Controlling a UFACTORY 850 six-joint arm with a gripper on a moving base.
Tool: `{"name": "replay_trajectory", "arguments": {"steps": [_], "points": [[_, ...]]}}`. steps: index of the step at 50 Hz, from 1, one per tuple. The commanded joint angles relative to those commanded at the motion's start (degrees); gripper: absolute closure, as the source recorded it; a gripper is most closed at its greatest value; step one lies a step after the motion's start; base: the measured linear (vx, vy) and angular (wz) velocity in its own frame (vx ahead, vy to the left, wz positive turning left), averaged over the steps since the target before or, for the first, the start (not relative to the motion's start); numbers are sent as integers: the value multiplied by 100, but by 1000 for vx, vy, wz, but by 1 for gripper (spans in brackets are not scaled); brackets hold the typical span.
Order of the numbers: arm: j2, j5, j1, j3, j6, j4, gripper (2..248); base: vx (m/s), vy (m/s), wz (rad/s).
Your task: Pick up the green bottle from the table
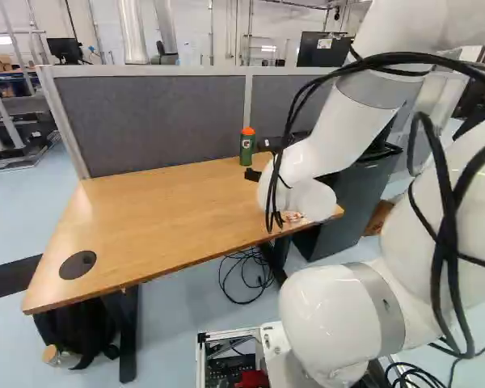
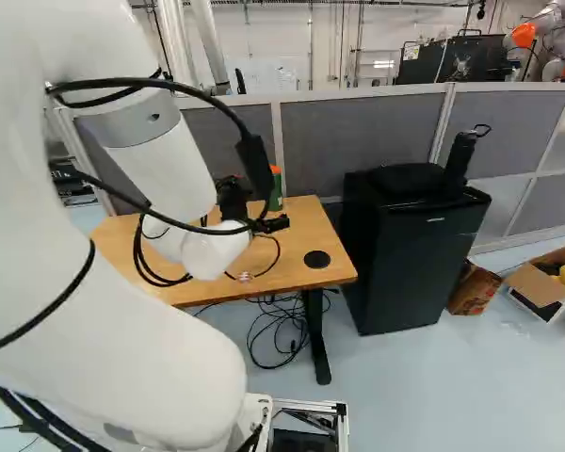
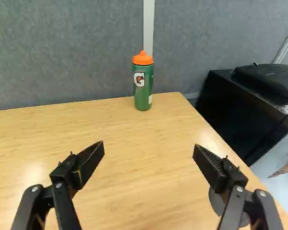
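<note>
The gripper (image 2: 275,224) shows only in part past the white wrist in the right base view, over the wooden table (image 1: 162,214). In the wrist view the gripper (image 3: 149,149) stands open, its two black fingers wide apart with nothing between them. Ahead of it, beyond the fingertips, the green bottle (image 3: 143,84) with an orange cap stands upright near the table's back edge, close to the partition and not touched by the gripper. The same bottle (image 1: 247,149) is beside the wrist in the left base view, and partly hidden behind a cable in the right base view.
A grey partition (image 1: 153,121) runs behind the table. Right of the table stands a black cabinet (image 2: 405,250) with dark items on top. Cardboard boxes (image 2: 474,289) lie on the floor, cables (image 1: 246,275) under the table. Another robot (image 2: 546,42) stands beyond the partition.
</note>
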Motion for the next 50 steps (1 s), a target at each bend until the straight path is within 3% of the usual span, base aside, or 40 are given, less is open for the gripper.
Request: {"name": "replay_trajectory", "arguments": {"steps": [50], "points": [[-1433, 774, 21, -1447, 0, -368, 3, 0, 0, 0]]}}
